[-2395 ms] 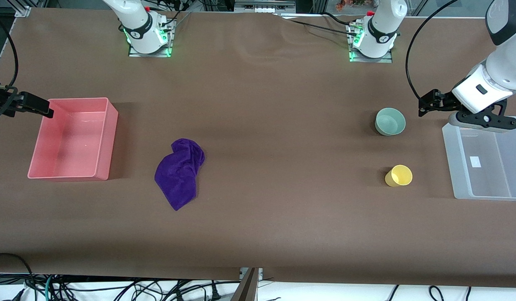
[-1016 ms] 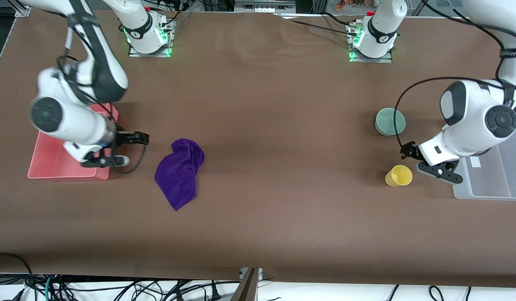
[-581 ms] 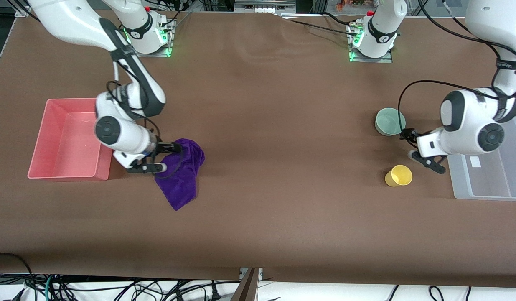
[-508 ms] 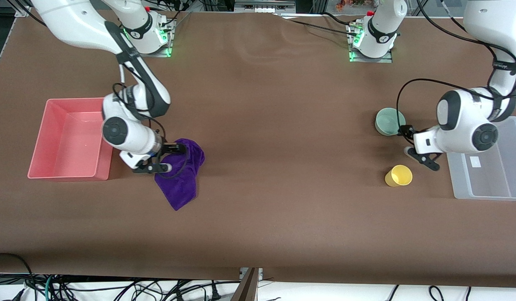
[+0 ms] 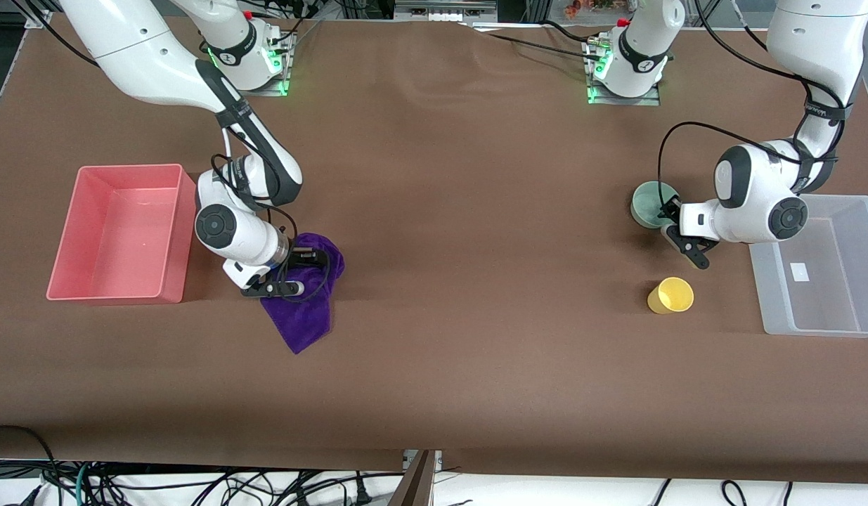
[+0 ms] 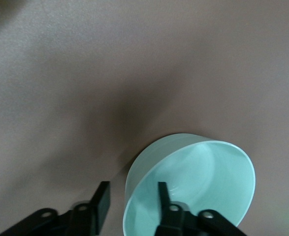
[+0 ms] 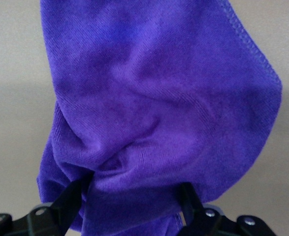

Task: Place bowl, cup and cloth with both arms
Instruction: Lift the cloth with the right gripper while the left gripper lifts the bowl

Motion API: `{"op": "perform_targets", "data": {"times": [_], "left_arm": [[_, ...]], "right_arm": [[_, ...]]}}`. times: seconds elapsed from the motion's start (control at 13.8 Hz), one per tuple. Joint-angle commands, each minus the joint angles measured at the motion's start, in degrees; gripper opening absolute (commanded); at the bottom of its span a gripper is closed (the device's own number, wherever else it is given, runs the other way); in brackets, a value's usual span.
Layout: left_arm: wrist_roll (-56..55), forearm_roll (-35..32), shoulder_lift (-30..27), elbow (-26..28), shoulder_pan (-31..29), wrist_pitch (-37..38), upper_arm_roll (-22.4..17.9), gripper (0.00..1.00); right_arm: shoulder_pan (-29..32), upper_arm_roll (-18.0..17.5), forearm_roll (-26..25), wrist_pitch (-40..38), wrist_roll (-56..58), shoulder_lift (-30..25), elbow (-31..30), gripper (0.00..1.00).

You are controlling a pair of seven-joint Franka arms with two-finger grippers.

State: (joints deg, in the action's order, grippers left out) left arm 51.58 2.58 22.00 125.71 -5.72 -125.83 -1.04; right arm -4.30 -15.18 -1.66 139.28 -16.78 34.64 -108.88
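Both arms now down from bins onto targets. Right gripper [image 5: 287, 273] straddles purple cloth [image 5: 303, 302], fingers wide, fabric bunched between; cloth's long axis runs toward front camera. Left gripper [image 6: 130, 202] half-narrowed astride mint-green bowl [image 6: 196, 189] rim, bowl upright. Yellow cup [image 5: 670, 295] nearer front camera, untouched.

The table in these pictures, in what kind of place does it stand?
Probably a robotics lab. Two robot arms are bolted to the brown table, loose cables hang at its edge, and simple test items lie on it: a cloth, a bowl, a cup.
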Motion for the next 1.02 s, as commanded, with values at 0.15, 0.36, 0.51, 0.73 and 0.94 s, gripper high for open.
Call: {"op": "perform_targets", "data": {"times": [0.15, 0.36, 0.51, 0.73, 0.94], "left_arm": [[3.2, 1.4, -3.3, 0.6, -0.6, 0.3, 0.5, 0.00], [3.1, 0.7, -6.7, -5.9, -0.4, 8.8, 0.5, 0.00], [3.1, 0.5, -5.2, -16.7, -0.6, 20.7, 0.2, 0.00], [3.1, -6.6, -1.9, -31.5, -1.0, 29.7, 0.2, 0.00], [6.7, -13.6, 2.9, -39.9, -4.7, 29.4, 0.1, 0.00]], "right_arm": [[0.1, 0.0, -1.0, 0.3, -0.3, -0.3, 1.0, 0.00], [0.5, 0.2, -1.1, -4.1, 0.2, -2.2, 3.5, 0.00], [0.8, 0.7, -1.4, -12.1, 0.9, -3.8, 8.0, 0.00], [1.6, 1.6, -3.4, -33.3, 6.4, -5.7, 20.6, 0.00], [1.8, 7.3, -3.3, -56.2, 19.1, -7.2, 34.2, 0.00]]}}
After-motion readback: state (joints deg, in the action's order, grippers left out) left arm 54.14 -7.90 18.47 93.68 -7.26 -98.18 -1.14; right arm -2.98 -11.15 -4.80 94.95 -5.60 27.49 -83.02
